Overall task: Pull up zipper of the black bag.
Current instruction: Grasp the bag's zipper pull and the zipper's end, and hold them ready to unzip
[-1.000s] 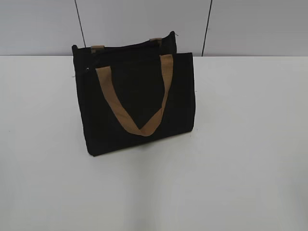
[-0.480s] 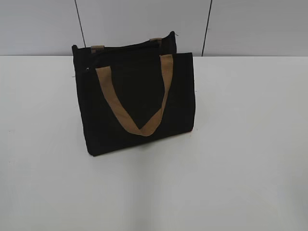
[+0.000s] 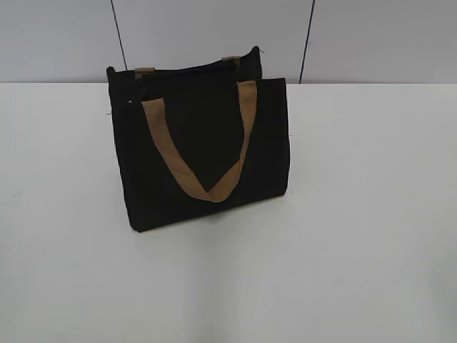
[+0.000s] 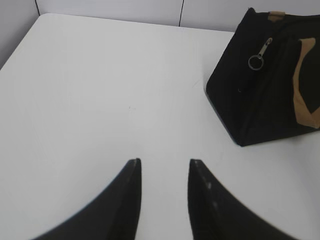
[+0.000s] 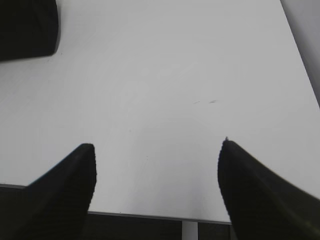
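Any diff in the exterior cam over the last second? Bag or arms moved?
No visible change. The boxy black fabric tote bag stands in the same spot on the white table, its tan-brown webbing handle hanging in the same V. Neither arm enters the exterior view at any point.

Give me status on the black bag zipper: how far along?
Nothing looks done. The boxy black fabric bag stands alone on the white table, and its small silver ring-tab zipper pull hangs at one end, untouched. In hand: nothing; the left gripper and right gripper are open over bare table, away from the bag. Left: approach, grip the pull, run it along the track.
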